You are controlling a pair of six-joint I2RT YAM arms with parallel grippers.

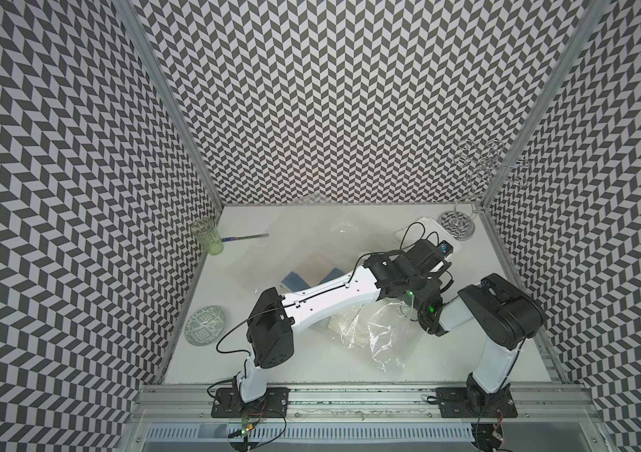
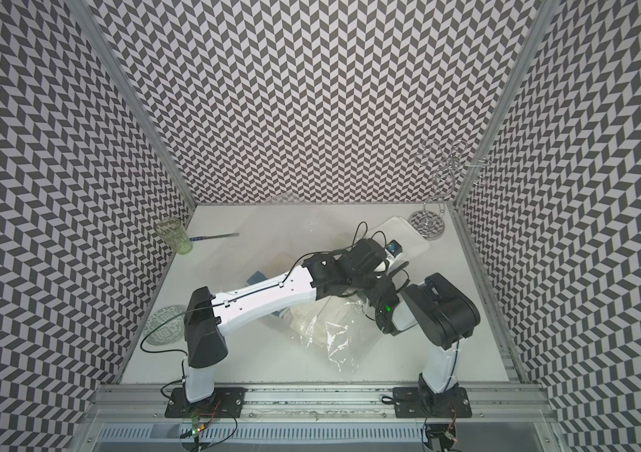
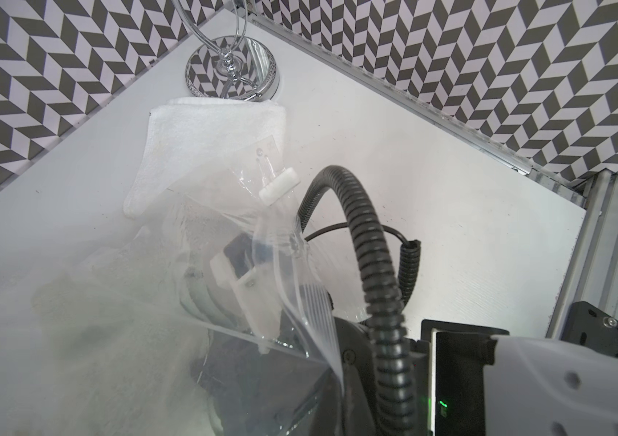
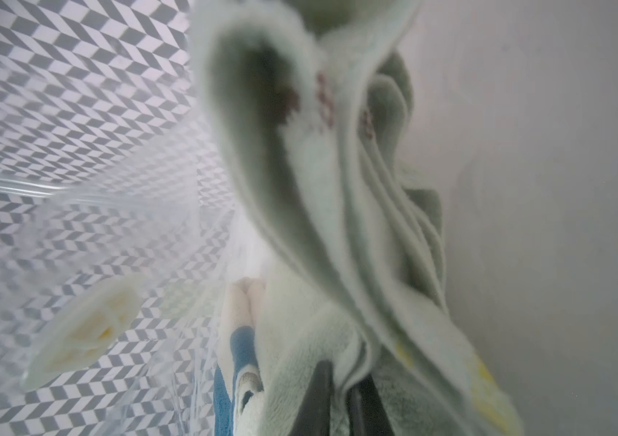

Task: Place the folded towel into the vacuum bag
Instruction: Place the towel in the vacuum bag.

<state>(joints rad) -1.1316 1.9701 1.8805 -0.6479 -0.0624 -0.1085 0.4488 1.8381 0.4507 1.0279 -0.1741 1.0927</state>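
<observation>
Pale green fluffy folded towel (image 4: 337, 234), pinched in the right gripper (image 4: 341, 404), should go deep into the clear plastic vacuum bag (image 1: 385, 328) before release; left gripper (image 3: 284, 400), clenched, lifts its mouth.

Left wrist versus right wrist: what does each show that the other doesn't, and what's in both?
Left wrist only: a white towel lying by the stand, the bag with its slider clip, and the left gripper shut at the bag's edge. Right wrist only: the right gripper pinching a green towel, a blue towel beyond it, and the valve. Both: the bag's clear film, its zip strip and the patterned wall.
</observation>
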